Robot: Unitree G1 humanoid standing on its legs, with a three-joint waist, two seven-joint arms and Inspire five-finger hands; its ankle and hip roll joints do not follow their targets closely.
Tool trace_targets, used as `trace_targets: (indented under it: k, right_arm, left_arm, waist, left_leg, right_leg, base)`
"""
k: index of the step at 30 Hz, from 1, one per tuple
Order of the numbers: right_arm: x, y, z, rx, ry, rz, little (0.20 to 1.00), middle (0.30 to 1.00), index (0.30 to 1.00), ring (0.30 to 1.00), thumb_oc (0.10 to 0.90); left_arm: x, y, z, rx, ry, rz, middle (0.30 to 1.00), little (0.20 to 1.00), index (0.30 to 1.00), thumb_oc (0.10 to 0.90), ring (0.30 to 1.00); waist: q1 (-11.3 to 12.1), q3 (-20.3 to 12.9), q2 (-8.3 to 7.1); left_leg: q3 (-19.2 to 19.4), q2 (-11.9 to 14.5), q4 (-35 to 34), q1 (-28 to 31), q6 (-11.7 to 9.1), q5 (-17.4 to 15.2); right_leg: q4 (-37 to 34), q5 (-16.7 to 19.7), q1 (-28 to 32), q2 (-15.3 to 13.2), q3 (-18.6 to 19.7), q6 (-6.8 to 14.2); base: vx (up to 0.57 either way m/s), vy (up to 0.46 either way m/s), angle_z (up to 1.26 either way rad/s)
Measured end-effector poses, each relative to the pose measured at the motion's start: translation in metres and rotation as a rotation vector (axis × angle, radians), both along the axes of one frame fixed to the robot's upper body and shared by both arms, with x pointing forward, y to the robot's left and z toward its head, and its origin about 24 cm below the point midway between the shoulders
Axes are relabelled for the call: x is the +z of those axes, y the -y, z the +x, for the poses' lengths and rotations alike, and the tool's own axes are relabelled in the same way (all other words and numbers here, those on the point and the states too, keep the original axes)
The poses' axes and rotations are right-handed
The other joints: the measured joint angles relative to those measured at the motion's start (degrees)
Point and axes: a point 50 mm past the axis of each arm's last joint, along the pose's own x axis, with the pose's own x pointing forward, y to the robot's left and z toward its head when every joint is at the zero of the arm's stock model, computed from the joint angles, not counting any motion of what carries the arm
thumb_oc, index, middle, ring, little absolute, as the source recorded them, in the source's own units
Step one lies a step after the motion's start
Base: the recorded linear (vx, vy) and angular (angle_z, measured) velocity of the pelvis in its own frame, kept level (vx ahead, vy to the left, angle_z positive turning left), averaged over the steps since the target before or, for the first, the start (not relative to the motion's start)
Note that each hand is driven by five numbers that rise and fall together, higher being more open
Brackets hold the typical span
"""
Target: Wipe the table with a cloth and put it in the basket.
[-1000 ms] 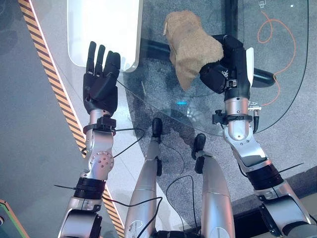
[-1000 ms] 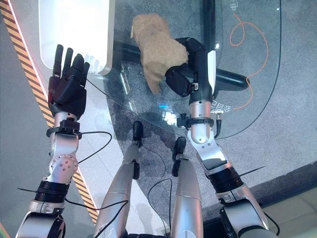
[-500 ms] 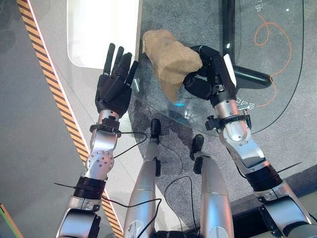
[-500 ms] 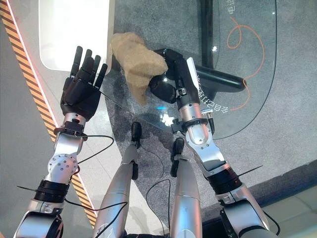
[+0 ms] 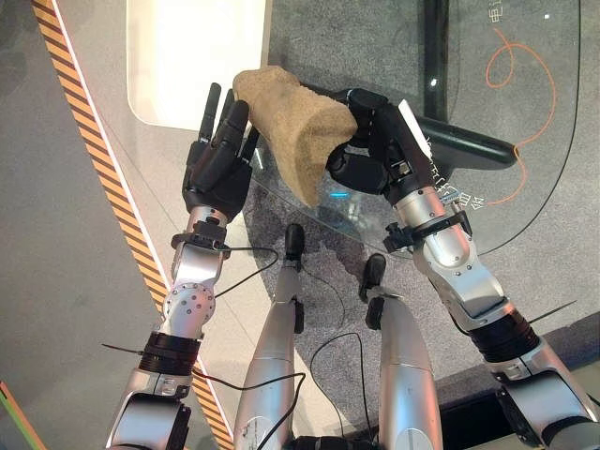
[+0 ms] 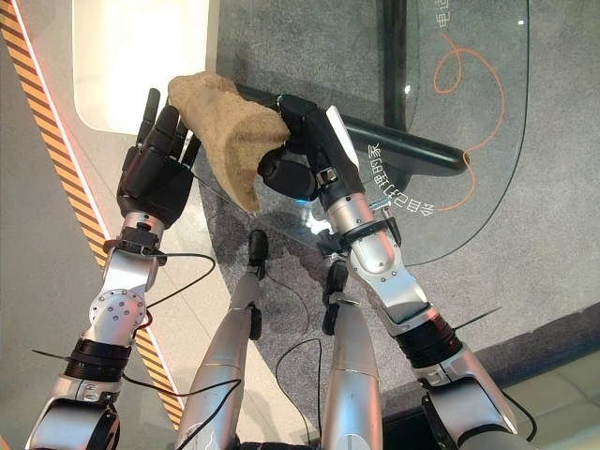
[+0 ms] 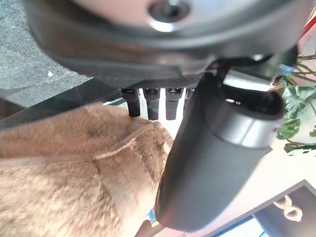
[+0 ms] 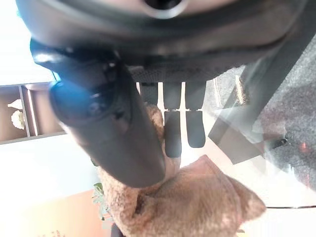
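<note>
My right hand [image 5: 367,148] is shut on a fuzzy tan cloth [image 5: 291,122], holding it bunched over the near left edge of the round glass table [image 5: 525,216]. The cloth hangs down from the hand past the glass rim. My left hand [image 5: 217,161] is open, its straight fingers lying against the cloth's left side. In the left wrist view the cloth [image 7: 64,168] lies beside the thumb, with the fingers [image 7: 150,101] straight past it. In the right wrist view the cloth [image 8: 187,207] sits between thumb and fingers [image 8: 180,128].
A white rounded panel [image 5: 187,56] lies on the floor at the back left, beside a yellow-and-black striped line [image 5: 94,159]. Under the glass runs a black table leg bar [image 5: 464,142], and an orange line is printed on the glass.
My right hand has carried the cloth leftward across the glass to its left edge. My left hand has moved right and now touches the cloth.
</note>
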Motion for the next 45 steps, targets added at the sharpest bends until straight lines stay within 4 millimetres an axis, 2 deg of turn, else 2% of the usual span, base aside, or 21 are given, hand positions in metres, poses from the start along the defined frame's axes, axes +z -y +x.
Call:
trace_targets:
  k: [8,13,24,31,45]
  right_arm:
    - [0.004,-0.004,-0.004,0.049,-0.004,0.023,0.200,0.300,0.300,0.300,0.100]
    - [0.007,-0.010,-0.008,0.097,0.003,0.028,0.200,0.300,0.300,0.300,0.100]
    - [-0.002,-0.019,-0.008,0.151,-0.073,0.003,0.200,0.300,0.300,0.300,0.100]
    - [-0.008,-0.023,-0.007,0.168,-0.119,-0.031,0.200,0.300,0.300,0.300,0.100]
    - [-0.018,-0.021,-0.001,0.149,-0.155,-0.043,0.200,0.300,0.300,0.300,0.100]
  left_arm:
    - [-0.001,-0.001,0.000,0.019,-0.025,-0.007,0.900,0.900,0.900,0.800,0.900]
    - [0.001,-0.002,0.000,0.028,-0.014,-0.013,0.900,0.900,0.900,0.800,0.900]
    - [0.000,-0.001,0.000,0.014,0.003,-0.008,0.900,0.900,0.900,0.800,0.900]
    - [0.002,0.004,-0.002,-0.057,0.065,-0.007,0.900,0.900,0.900,0.800,0.900]
    - [0.001,0.010,-0.002,-0.114,0.084,0.022,0.900,0.900,0.900,0.800,0.900]
  waist:
    - [-0.04,0.00,-0.18]
    - [0.00,0.02,-1.00]
    - [0.08,-0.03,-1.37]
    - [0.07,-0.03,-1.37]
    - [-0.02,-0.03,-1.38]
  left_leg:
    - [-0.09,0.03,0.00,0.03,-0.01,-0.01]
    - [-0.07,0.04,0.00,0.05,-0.01,0.00]
    - [-0.07,0.02,0.01,0.06,-0.01,0.00]
    - [-0.07,0.02,0.01,0.11,-0.03,0.02]
    - [-0.13,-0.01,0.03,0.32,-0.05,0.21]
  right_leg:
    - [0.20,0.01,-0.03,0.03,-0.02,-0.01]
    - [0.18,0.01,-0.03,0.03,0.01,-0.01]
    - [0.22,0.01,-0.03,0.00,0.01,-0.01]
    - [0.29,0.01,-0.01,-0.02,0.01,-0.01]
    - [0.62,0.02,0.07,-0.07,0.02,-0.02]
  base:
    - [0.00,0.000,0.00]
    - [0.00,0.000,0.00]
    - [0.00,0.000,0.00]
    - [0.00,0.000,0.00]
    - [0.00,0.000,0.00]
